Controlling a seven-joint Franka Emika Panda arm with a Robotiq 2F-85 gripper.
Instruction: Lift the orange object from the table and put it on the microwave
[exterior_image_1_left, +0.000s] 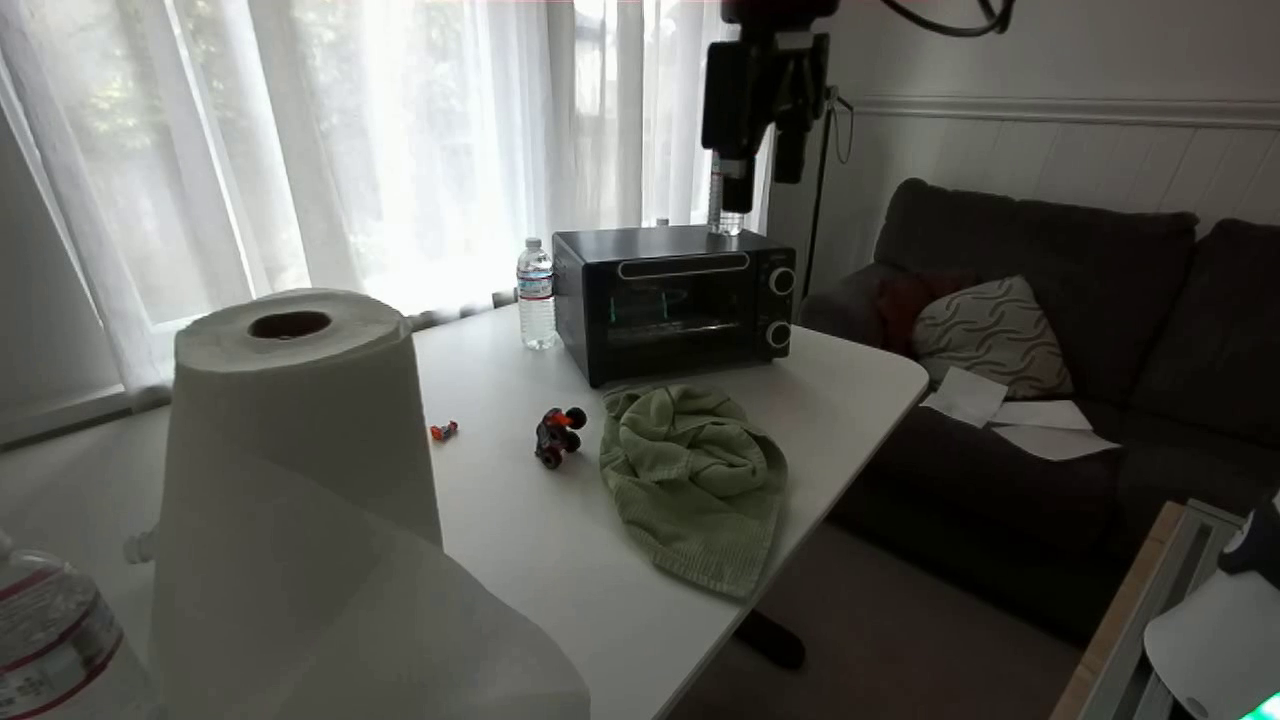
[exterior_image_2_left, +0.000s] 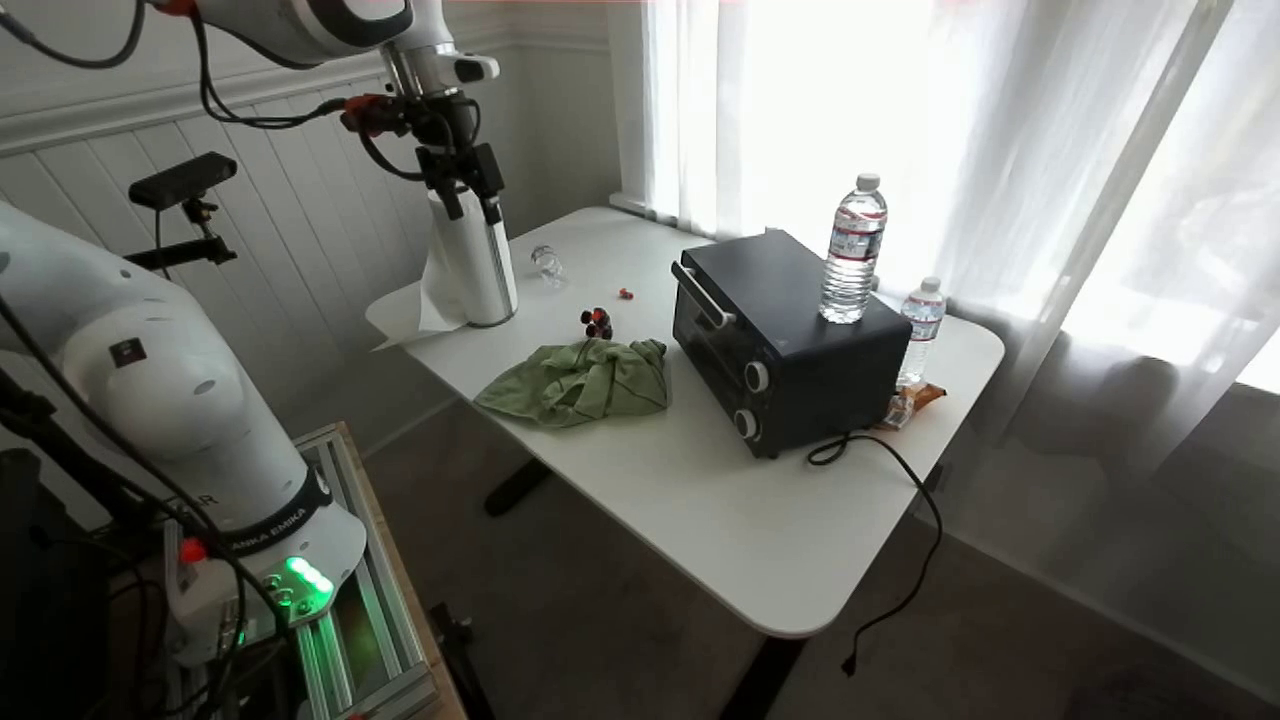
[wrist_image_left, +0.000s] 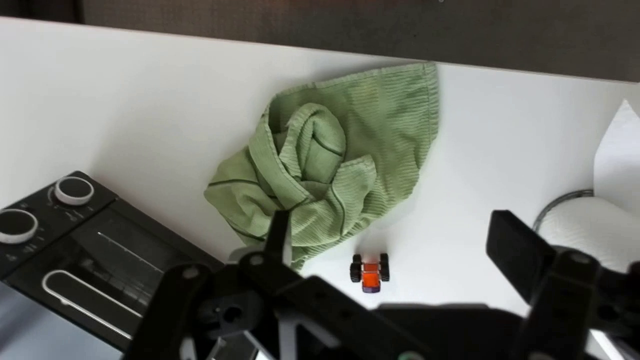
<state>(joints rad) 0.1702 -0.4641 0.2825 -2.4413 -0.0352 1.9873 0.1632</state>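
A small toy truck (exterior_image_1_left: 556, 438) with an orange body and black wheels is on the white table (exterior_image_1_left: 500, 520), beside a green cloth; it also shows in an exterior view (exterior_image_2_left: 597, 323) and in the wrist view (wrist_image_left: 370, 274). A smaller orange-red piece (exterior_image_1_left: 444, 431) lies near it, also visible in an exterior view (exterior_image_2_left: 626, 294). I cannot tell which is the orange object. The black microwave (exterior_image_1_left: 670, 310) stands on the table. My gripper (wrist_image_left: 390, 235) is open and empty, high above the table; in the wrist view the truck appears between its fingers.
The crumpled green cloth (wrist_image_left: 320, 165) lies in front of the microwave. A water bottle (exterior_image_2_left: 853, 250) stands on the microwave and another bottle (exterior_image_2_left: 918, 335) beside it, near an orange wrapper (exterior_image_2_left: 925, 396). A paper towel roll (exterior_image_2_left: 480, 270) stands at the table's end, near a lying clear bottle (exterior_image_2_left: 547, 265).
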